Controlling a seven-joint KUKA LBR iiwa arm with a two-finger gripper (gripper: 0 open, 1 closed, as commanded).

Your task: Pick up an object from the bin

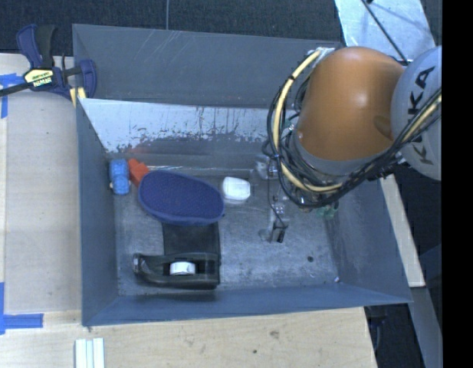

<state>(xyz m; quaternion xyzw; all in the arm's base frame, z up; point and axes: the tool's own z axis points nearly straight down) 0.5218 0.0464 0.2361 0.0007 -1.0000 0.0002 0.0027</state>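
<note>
Pale wood table (37, 205) carries the grey metal bin (221, 67), whose sloping walls funnel loose things down onto a flat, scuffed floor. That probably explains why the things sit gathered in the floor's half away from the arm rather than up the sides. Against the back wall, in the corner farthest from the arm, a small blue cylinder (119, 177) lies touching an orange piece (136, 170). Just beside them is a broad blue oval pad (181, 196), its edge overlapping a black tape dispenser (179, 265) that lies along the front wall with a white roll in it. A small white lump (236, 189) sits just beside the pad, toward the middle of the floor. The arm enters over the bin's right wall, its orange cover (351, 102) and looped cables (286, 129) hanging above that side. The claw (277, 230) points down over bare floor near the middle, with nothing under it. I cannot tell whether it is open or closed, and no thing of the bin shows in it. The white lump is the nearest thing to it, a little toward the back wall. It lies free of its neighbours on the claw's side, so it looks the easiest to take, whereas the pad and dispenser overlap.
</note>
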